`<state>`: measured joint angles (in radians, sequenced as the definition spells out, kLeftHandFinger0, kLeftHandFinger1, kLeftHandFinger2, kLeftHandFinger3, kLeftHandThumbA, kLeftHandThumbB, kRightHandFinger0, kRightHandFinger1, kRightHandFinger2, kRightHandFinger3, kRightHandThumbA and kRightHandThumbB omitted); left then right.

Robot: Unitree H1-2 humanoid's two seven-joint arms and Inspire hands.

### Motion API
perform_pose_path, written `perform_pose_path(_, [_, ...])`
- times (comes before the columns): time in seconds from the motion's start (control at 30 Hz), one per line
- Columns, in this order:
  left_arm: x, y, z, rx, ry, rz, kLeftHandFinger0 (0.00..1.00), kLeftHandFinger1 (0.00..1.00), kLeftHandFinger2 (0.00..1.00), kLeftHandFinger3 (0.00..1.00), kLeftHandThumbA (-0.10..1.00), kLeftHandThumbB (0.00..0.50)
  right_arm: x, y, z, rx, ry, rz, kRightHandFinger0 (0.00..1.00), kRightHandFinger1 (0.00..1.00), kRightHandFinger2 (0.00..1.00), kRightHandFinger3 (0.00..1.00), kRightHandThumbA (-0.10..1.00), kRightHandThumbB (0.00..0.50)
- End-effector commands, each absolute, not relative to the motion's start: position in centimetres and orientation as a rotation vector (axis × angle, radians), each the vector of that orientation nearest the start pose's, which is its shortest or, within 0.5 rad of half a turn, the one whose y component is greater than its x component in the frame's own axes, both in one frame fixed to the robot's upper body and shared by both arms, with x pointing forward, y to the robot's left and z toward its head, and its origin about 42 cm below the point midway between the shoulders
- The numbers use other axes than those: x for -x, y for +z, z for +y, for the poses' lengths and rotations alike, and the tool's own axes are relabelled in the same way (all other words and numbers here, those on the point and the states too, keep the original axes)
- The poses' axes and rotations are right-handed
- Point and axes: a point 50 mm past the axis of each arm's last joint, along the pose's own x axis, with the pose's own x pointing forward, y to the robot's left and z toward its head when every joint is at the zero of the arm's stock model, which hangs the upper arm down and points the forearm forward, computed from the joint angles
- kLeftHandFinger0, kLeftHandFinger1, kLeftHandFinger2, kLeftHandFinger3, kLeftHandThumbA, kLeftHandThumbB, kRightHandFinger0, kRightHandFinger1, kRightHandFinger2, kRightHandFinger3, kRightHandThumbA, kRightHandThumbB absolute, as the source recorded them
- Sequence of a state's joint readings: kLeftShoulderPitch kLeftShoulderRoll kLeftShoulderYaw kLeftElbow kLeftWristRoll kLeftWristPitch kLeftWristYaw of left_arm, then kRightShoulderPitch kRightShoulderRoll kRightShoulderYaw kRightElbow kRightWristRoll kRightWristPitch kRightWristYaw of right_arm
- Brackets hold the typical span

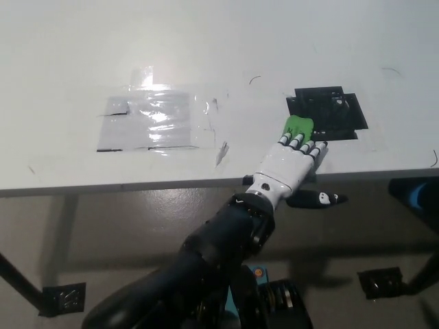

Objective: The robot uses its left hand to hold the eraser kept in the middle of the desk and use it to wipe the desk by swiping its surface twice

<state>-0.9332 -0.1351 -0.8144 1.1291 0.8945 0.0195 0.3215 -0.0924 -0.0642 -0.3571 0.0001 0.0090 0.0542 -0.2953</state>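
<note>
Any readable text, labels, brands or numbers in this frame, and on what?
None readable.
Eraser under the left robot hand: no lettering visible.
Black tape patch and clear film on the desk: only scribbles, no words.

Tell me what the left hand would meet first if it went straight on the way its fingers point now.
The left hand, shut on the green eraser, points up and slightly right. Straight on, it would probably cross the black tape patch first; beyond that, the desk looks free.
</note>
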Motion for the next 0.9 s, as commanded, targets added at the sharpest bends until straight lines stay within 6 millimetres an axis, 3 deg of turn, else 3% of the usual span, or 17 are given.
perform_pose_path(0.0, [-42.5, 8.8, -3.1, -1.545, -0.785, -0.263, 1.0, 1.0, 1.0, 1.0, 1.0, 0.416, -29.2, 13.6, -33.6, 0.035, -0.662, -0.142, 1.0, 1.0, 1.0, 1.0, 1.0, 0.095])
perform_pose_path(0.1, [-43.1, 8.6, -1.8, -1.52, -0.758, -0.217, 1.0, 1.0, 1.0, 1.0, 1.0, 0.42, -29.1, 13.6, -33.8, 0.005, -0.679, -0.133, 1.0, 1.0, 1.0, 1.0, 1.0, 0.118])
perform_pose_path(0.27, [-44.1, 8.6, 0.2, -1.526, -0.714, -0.176, 1.0, 1.0, 1.0, 1.0, 1.0, 0.466, -28.9, 13.2, -33.9, 0.021, -0.679, -0.128, 1.0, 1.0, 1.0, 1.0, 1.0, 0.106])
perform_pose_path(0.47, [-46.3, 8.9, 5.2, -1.537, -0.624, -0.085, 1.0, 1.0, 1.0, 1.0, 1.0, 0.41, -28.5, 13.3, -34.2, 0.029, -0.688, -0.119, 1.0, 1.0, 1.0, 1.0, 1.0, 0.111])
perform_pose_path(0.5, [-47.0, 8.9, 7.6, -1.537, -0.58, -0.073, 1.0, 1.0, 1.0, 1.0, 1.0, 0.402, -28.4, 13.2, -34.4, 0.026, -0.689, -0.115, 1.0, 1.0, 1.0, 1.0, 1.0, 0.116])
perform_pose_path(0.63, [-47.7, 9.2, 10.5, -1.525, -0.529, -0.024, 1.0, 1.0, 1.0, 1.0, 1.0, 0.409, -27.9, 13.0, -34.7, 0.039, -0.691, -0.119, 1.0, 1.0, 1.0, 1.0, 1.0, 0.097])
perform_pose_path(0.7, [-48.1, 9.2, 13.7, -1.487, -0.469, 0.019, 1.0, 1.0, 1.0, 1.0, 1.0, 0.374, -27.9, 12.9, -34.8, 0.02, -0.705, -0.118, 1.0, 1.0, 1.0, 1.0, 1.0, 0.096])
perform_pose_path(0.87, [-48.0, 9.3, 16.3, -1.461, -0.425, 0.043, 1.0, 1.0, 1.0, 1.0, 1.0, 0.388, -27.4, 12.5, -35.0, 0.03, -0.715, -0.106, 1.0, 1.0, 1.0, 1.0, 1.0, 0.099])
